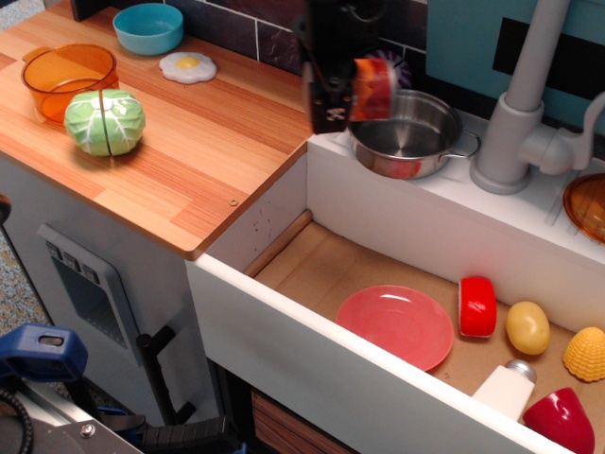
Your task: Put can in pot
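Note:
My gripper (342, 102) is shut on the can (372, 89), an orange-red tin with silver ends, blurred by motion. It holds the can in the air at the left rim of the shiny steel pot (405, 134), which stands on the white ledge behind the sink. The pot is empty inside. The can hangs beside my black fingers (331, 106) on their right side.
A translucent orange pot (68, 76), a green cabbage (105, 121), a blue bowl (148, 28) and a fried egg (187, 66) sit on the wooden counter. The sink holds a pink plate (395, 324), a red block (477, 305) and other toy food. A grey faucet (515, 123) stands right of the pot.

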Available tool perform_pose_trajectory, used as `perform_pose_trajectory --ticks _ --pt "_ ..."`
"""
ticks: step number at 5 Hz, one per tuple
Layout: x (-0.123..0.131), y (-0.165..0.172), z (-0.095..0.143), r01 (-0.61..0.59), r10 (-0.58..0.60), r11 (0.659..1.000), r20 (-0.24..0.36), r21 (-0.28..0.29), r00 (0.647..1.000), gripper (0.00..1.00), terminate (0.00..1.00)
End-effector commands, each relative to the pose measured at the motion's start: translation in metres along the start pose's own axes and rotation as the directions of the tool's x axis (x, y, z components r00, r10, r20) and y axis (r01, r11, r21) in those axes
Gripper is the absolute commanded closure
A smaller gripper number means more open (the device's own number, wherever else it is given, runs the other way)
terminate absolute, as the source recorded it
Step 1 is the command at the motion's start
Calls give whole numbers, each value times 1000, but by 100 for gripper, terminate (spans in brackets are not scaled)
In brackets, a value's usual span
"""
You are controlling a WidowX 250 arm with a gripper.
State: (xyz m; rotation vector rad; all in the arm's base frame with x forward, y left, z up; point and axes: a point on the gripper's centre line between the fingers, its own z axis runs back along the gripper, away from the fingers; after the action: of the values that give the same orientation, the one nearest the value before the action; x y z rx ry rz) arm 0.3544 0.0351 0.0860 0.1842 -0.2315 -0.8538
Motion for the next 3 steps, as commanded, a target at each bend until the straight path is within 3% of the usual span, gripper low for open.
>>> perform_pose_trajectory --ticks 1,2,3 --pt "31 12 5 64 -70 995 89 77 994 100 0" --pt "52 33 -2 85 -99 989 114 118 989 100 0" --pt "67 50 -6 120 -139 984 145 132 980 0 0"
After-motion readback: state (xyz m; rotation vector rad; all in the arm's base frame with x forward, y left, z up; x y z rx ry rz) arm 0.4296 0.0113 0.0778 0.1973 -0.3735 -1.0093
